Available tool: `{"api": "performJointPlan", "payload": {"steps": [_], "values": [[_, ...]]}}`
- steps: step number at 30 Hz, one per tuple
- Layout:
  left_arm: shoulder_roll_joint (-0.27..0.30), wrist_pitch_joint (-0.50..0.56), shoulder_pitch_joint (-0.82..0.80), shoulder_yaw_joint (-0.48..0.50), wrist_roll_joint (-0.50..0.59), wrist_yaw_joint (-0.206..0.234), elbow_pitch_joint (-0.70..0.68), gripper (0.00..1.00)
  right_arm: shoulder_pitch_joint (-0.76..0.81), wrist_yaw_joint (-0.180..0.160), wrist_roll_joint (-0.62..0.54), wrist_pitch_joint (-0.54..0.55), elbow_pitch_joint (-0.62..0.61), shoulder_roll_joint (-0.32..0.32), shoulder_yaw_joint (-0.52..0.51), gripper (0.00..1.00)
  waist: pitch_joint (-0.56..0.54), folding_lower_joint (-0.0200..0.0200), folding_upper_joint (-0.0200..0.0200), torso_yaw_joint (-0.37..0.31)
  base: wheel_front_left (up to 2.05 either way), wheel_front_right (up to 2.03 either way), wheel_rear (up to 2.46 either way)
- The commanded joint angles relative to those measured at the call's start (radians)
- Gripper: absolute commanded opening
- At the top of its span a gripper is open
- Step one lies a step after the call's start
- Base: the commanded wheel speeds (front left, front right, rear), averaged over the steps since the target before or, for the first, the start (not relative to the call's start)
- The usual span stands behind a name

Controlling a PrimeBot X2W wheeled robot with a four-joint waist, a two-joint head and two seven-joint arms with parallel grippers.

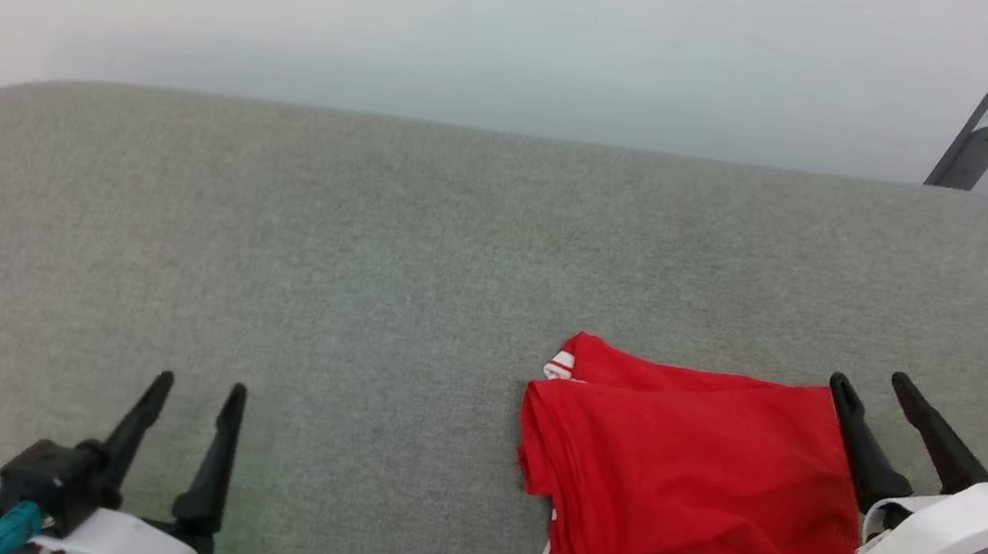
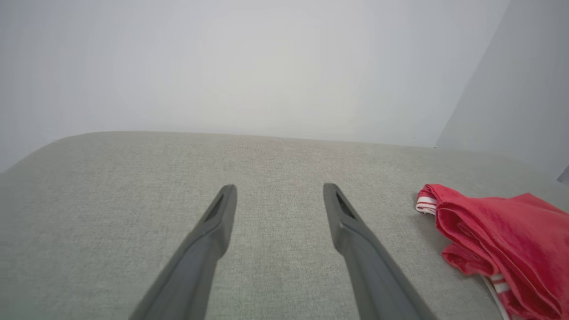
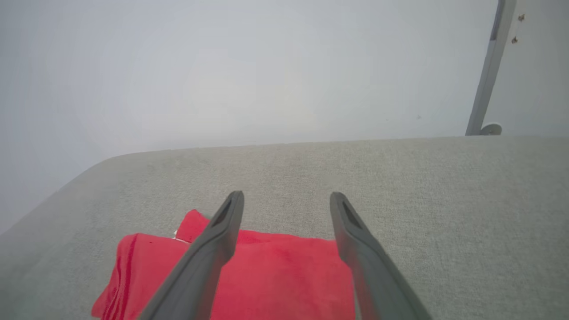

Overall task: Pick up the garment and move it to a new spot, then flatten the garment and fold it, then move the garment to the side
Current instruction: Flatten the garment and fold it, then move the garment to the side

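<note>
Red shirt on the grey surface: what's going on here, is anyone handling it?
The red T-shirt lies folded into a compact rectangle on the grey padded surface, toward the robot's right. The right gripper is open at the shirt's right edge, holding nothing. The left gripper, also open and empty, sits well off to the left. Nothing grips the shirt now.

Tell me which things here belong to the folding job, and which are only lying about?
Belong to the job:
- garment, red, folded, lying on the cushion
- right gripper, open, at the garment's right edge
- left gripper, open, apart from the garment

Only there:
- grey cushion under everything
- white wall
- metal post, far right
</note>
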Motion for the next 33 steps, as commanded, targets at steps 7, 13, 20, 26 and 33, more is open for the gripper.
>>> {"api": "performJointPlan", "payload": {"steps": [7,13,20,26,33], "values": [[-0.017,-0.001,0.05,0.06,0.034,-0.002,-0.028,1.0,0.107,-0.002,-0.203,-0.01,-0.107,0.088,-0.201,1.0,-0.051,0.0,0.0,-0.024,0.0,0.0,0.0],[-0.029,-0.001,0.09,0.084,0.054,-0.002,-0.062,1.0,0.23,-0.002,-0.298,-0.011,-0.211,0.158,-0.354,1.0,-0.069,0.0,0.0,-0.014,0.0,0.0,0.0],[-0.033,-0.001,0.143,0.087,0.075,-0.002,-0.11,1.0,0.343,-0.002,-0.367,-0.011,-0.296,0.183,-0.436,1.0,-0.079,0.0,0.0,0.003,0.0,0.0,0.0],[-0.051,-0.001,0.2,0.105,0.096,-0.002,-0.162,1.0,0.424,-0.002,-0.388,-0.011,-0.35,0.202,-0.5,1.0,-0.074,0.0,0.0,0.013,0.0,0.0,0.0],[-0.062,-0.001,0.22,0.115,0.1,-0.002,-0.194,1.0,0.473,-0.002,-0.39,-0.011,-0.388,0.207,-0.54,1.0,-0.058,0.0,0.0,0.02,0.0,0.0,0.0]]}}
